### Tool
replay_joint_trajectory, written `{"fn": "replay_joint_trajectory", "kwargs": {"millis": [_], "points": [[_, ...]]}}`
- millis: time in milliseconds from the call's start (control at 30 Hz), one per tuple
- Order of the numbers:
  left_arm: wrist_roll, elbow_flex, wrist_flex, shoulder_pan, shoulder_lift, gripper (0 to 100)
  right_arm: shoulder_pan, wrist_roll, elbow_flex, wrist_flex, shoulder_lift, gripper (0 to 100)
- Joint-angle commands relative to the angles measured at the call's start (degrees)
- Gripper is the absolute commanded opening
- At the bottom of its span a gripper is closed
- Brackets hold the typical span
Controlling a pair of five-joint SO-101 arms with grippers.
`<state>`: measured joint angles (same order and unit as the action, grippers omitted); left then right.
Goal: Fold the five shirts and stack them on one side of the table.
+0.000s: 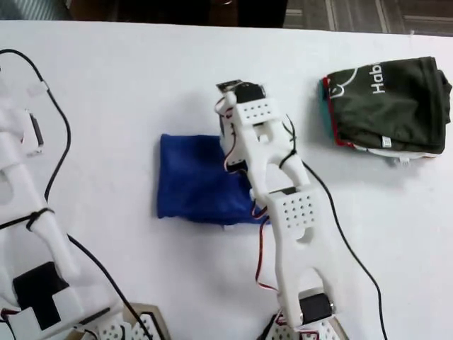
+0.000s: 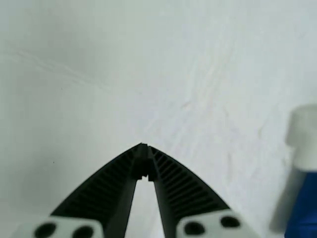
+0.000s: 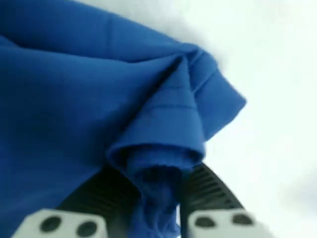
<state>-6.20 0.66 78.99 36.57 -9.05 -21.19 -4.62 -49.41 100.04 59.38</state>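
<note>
Desk [image 1: 141, 85]: white surface that carries both arms and all the shirts.
Blue shirt [image 1: 195, 180]: folded to a rough rectangle, lying flat near the desk centre in the high view. Its 3 o'clock edge runs under the right arm's head.
Right arm [image 1: 294, 212]: rises from the 6 o'clock edge of the desk and extends toward 12 o'clock, with its head over the 3 o'clock edge of the blue shirt.
Right jaws: closed down on a bunched fold of the blue shirt. In the right wrist view the cloth fills the gap between the two dark ribbed fingers [image 3: 210, 186].
Left arm [image 1: 28, 205]: stands at the 8 o'clock edge of the desk, well apart from the blue shirt.
Left jaws: fully closed with the tips touching and nothing between them, above bare desk.
Folded stack [image 1: 389, 106]: sits at 2 o'clock on the desk, well apart from the blue shirt. A dark green shirt lies on top. Red and teal edges show beneath it at its 9 o'clock side.
Black cable [image 1: 60, 127]: loops across the desk at 9 o'clock, beside the left arm.
</note>
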Motion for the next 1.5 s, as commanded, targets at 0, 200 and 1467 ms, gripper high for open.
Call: {"fn": "replay_joint_trajectory", "kwargs": {"millis": [0, 200, 1467], "points": [[-0.44, -0.31, -1.05, 0.53, -2.73, 3, -1.80, -0.88, -0.26, 1.19, 1.36, 2.2], [-0.44, 0.13, -1.05, 0.53, -2.29, 3, 1.36, -5.27, -0.26, 1.19, -11.12, 2.1], [-0.44, 0.22, -3.34, 0.44, -2.29, 3, 5.93, 4.31, 19.34, -0.04, -31.34, 24.1]]}}
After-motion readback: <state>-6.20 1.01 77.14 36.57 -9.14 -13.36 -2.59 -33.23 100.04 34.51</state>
